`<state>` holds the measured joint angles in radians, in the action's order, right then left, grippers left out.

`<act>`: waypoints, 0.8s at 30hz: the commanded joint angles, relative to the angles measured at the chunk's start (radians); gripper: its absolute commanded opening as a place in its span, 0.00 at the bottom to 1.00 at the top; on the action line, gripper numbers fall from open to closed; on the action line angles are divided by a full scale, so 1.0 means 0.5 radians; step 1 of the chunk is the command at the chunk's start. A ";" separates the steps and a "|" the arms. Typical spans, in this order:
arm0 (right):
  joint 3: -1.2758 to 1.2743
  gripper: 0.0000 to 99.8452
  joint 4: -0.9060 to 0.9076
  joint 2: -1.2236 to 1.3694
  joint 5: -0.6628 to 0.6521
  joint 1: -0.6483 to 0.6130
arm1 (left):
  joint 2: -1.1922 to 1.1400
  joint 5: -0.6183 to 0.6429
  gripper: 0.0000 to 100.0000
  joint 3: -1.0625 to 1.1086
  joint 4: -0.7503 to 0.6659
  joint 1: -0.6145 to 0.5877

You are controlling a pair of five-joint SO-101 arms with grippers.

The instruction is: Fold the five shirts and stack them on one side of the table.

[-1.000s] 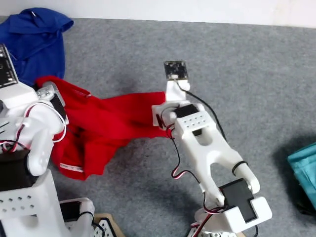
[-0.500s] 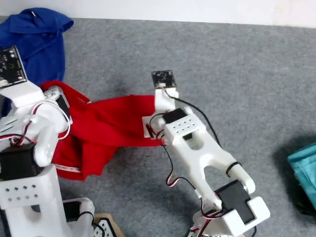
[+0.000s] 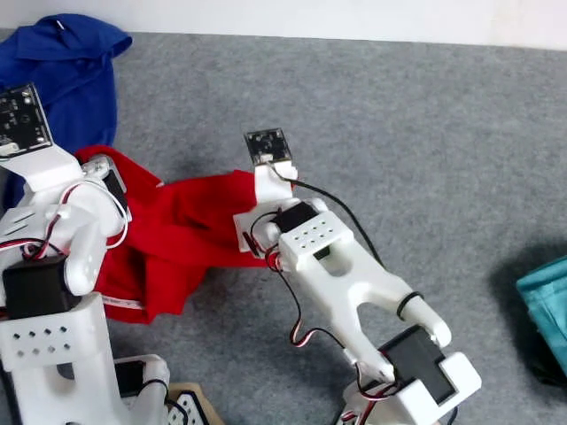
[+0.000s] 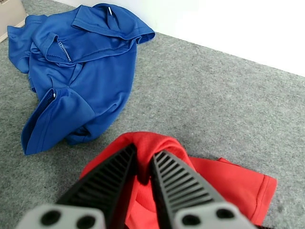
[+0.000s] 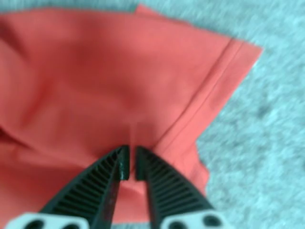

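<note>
The red shirt (image 3: 190, 235) lies rumpled on the grey worktop (image 3: 425, 133), stretched between the two arms. The left tool (image 4: 144, 155) is clamped on a raised fold at one end of it (the cloth bulges up between the ribbed fingers), while the right tool (image 5: 131, 157) pinches the fabric at the other end, close to a stitched hem. A crumpled blue shirt (image 4: 71, 71) sits just beside the red one in the worktop's far corner; a teal garment (image 3: 545, 301) lies well apart at the opposite edge.
</note>
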<state>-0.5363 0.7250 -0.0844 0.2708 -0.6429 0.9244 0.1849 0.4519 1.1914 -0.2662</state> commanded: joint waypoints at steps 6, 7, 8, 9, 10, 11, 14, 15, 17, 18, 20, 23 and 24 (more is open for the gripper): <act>0.094 0.01 -0.164 -0.109 -0.012 0.308 | 0.026 0.015 0.01 -0.008 -0.031 -0.026; 0.087 0.01 -0.063 -0.112 -0.058 0.290 | 0.026 0.015 0.01 -0.008 -0.031 -0.026; 0.091 0.01 0.072 -0.118 -0.092 0.247 | 0.026 0.015 0.01 -0.008 -0.031 -0.026; 0.103 0.01 0.198 -0.146 -0.126 0.189 | 0.026 0.015 0.01 -0.008 -0.031 -0.026; 0.103 0.01 0.296 -0.198 -0.150 0.137 | 0.026 0.015 0.01 -0.008 -0.028 -0.026; 0.087 0.01 0.351 -0.278 -0.169 0.084 | 0.026 0.015 0.01 -0.008 -0.028 -0.026; -0.103 0.09 0.388 -0.563 -0.203 -0.057 | 0.026 0.018 0.01 -0.008 -0.028 -0.078; -0.207 0.14 0.351 -0.661 -0.203 -0.094 | 0.026 0.021 0.01 -0.008 -0.028 -0.106; -0.419 0.22 0.226 -0.815 -0.209 -0.176 | 0.026 0.021 0.01 -0.011 -0.028 -0.149; -0.517 0.24 0.137 -0.870 -0.215 -0.189 | 0.026 0.021 0.01 -0.008 -0.028 -0.170; -0.674 0.24 0.008 -0.916 -0.255 -0.192 | 0.026 0.018 0.01 -0.005 -0.028 -0.192; -0.760 0.21 -0.152 -0.913 -0.279 -0.189 | 0.026 0.015 0.01 -0.005 -0.028 -0.232; -0.778 0.19 -0.192 -0.913 -0.292 -0.189 | 0.026 0.015 0.01 -0.005 -0.028 -0.232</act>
<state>-0.9122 0.7020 -0.5017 0.1481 -0.7258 0.9244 0.1864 0.4549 1.1914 -0.3629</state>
